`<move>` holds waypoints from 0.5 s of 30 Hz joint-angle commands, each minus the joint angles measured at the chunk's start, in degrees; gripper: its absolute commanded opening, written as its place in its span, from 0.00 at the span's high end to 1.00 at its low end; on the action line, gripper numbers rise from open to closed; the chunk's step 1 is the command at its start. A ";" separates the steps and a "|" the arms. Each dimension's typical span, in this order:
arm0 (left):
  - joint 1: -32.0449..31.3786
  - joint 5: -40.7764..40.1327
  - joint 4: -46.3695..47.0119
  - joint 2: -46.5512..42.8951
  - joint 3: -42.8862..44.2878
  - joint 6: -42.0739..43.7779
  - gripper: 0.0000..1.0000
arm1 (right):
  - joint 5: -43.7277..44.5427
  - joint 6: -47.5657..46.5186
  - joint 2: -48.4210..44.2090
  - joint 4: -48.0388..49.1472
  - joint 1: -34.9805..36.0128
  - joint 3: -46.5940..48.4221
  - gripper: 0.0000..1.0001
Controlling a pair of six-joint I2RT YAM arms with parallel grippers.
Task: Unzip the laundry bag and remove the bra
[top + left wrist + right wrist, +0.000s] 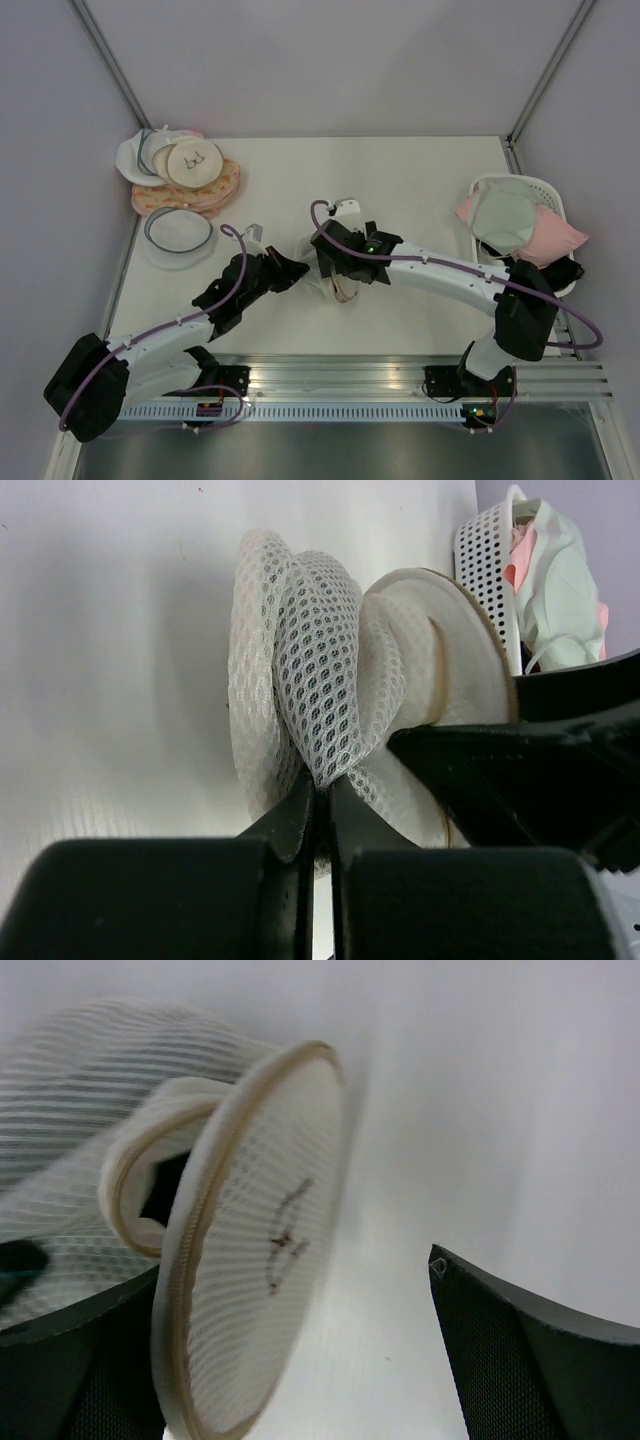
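The laundry bag (343, 293) lies mid-table between my two grippers, mostly covered by them. In the left wrist view its cream mesh (320, 670) bunches upward, and my left gripper (322, 785) is shut on a pinch of that mesh. The bag's round face with the tan zipper rim and bra outline (275, 1245) stands on edge, hinged away from the body. It sits between the wide-open fingers of my right gripper (300, 1360), close to the left finger (80, 1380). A dark patch (165, 1190) shows in the gap; I cannot tell whether it is the bra.
A pile of round pink, white and cream pouches (185, 170) lies at the back left, with a flat white disc with a grey-blue rim (178, 232) in front of it. A white basket (545, 190) with pale green and pink garments stands at the right edge.
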 commanded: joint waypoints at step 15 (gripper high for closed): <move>-0.11 -3.21 -0.68 -2.89 -4.74 -0.59 0.98 | 0.07 -3.56 -21.44 2.68 -4.80 -17.54 0.02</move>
